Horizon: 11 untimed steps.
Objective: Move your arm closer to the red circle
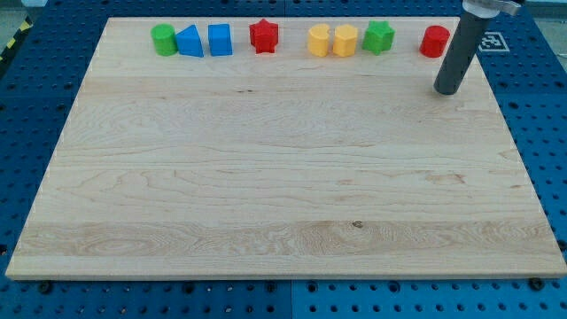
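The red circle stands near the top right of the wooden board. My tip rests on the board just below it and slightly to its right, a short gap apart. The dark rod rises from the tip toward the view's top right.
A row of blocks runs along the board's top edge: a green circle, a blue triangle, a blue cube, a red star, a yellow heart-like block, a yellow hexagon, a green star.
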Each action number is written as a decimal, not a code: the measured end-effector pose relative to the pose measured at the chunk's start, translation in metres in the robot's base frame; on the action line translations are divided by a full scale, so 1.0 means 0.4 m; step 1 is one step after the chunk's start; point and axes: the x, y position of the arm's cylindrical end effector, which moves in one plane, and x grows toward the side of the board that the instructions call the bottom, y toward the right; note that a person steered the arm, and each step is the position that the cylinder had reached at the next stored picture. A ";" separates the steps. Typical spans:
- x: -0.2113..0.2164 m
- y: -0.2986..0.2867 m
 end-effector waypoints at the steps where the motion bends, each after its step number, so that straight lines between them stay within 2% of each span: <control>1: 0.000 0.000; 3: 0.000 0.000; 7: -0.132 0.102; 9: -0.152 0.102; 11: -0.236 0.107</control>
